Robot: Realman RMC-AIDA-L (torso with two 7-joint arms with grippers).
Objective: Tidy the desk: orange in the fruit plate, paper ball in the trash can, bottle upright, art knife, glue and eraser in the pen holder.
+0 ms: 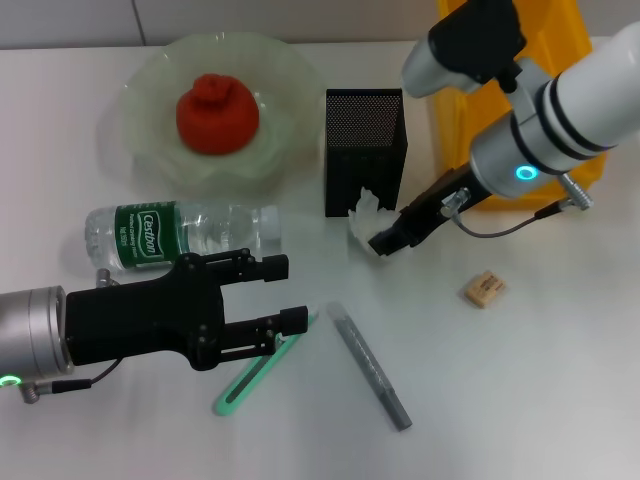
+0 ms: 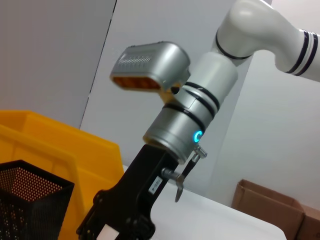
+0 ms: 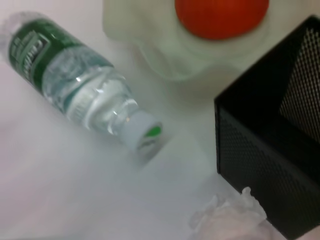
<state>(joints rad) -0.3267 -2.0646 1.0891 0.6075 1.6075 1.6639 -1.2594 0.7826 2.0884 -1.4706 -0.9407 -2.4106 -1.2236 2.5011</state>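
Note:
The orange (image 1: 217, 113) lies in the pale green fruit plate (image 1: 150, 95). Below the plate the bottle (image 1: 180, 232) lies on its side, its cap (image 3: 145, 134) pointing toward the black mesh pen holder (image 1: 365, 150). The white paper ball (image 1: 366, 214) is just in front of the holder, with my right gripper (image 1: 390, 238) closing on it. My left gripper (image 1: 282, 294) hovers open over the top end of the green art knife (image 1: 250, 380). A long grey stick, apparently the glue (image 1: 370, 365), and the tan eraser (image 1: 483, 288) lie on the table.
The yellow trash can (image 1: 520, 40) stands at the back right, behind my right arm. In the left wrist view, a cardboard box (image 2: 272, 207) sits beyond the table's edge. The pen holder (image 3: 270, 150) stands close by the fruit plate (image 3: 150, 55).

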